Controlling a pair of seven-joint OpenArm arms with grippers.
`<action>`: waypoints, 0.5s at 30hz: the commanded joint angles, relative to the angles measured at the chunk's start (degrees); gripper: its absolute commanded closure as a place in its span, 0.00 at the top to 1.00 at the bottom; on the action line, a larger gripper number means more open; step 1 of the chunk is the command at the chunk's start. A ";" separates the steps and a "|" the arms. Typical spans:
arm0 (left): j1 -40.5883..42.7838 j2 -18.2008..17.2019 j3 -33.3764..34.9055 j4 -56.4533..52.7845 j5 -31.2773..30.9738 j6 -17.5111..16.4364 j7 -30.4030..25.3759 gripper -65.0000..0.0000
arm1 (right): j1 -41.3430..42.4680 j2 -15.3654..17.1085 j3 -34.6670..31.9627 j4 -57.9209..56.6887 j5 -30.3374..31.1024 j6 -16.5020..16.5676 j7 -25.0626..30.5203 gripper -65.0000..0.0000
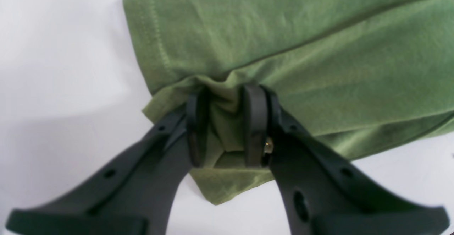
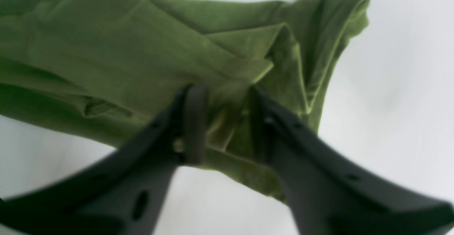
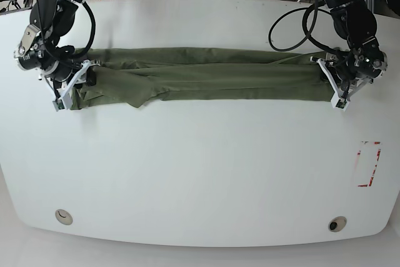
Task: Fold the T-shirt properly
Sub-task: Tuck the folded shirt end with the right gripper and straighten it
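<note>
Two grippers are set at opposite ends of the T-shirt, which is stretched in a long band across the white table. Cloth is pinched between the left gripper's jaws. The right gripper's jaws are parted around bunched fabric; whether it is gripped cannot be told.

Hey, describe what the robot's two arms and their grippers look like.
Both arms are black, jointed and bulky, with black cables looping beside them. The left gripper has two long, curved matte-black fingers with small holes along them and flat dark pads at the tips. The right gripper is built the same way. In the base view, white parts show around both grippers.
</note>
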 commanded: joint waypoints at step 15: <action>-0.36 -0.30 -0.01 0.74 1.32 -0.03 2.48 0.38 | -3.82 -4.86 5.79 15.21 8.43 0.12 -3.14 0.50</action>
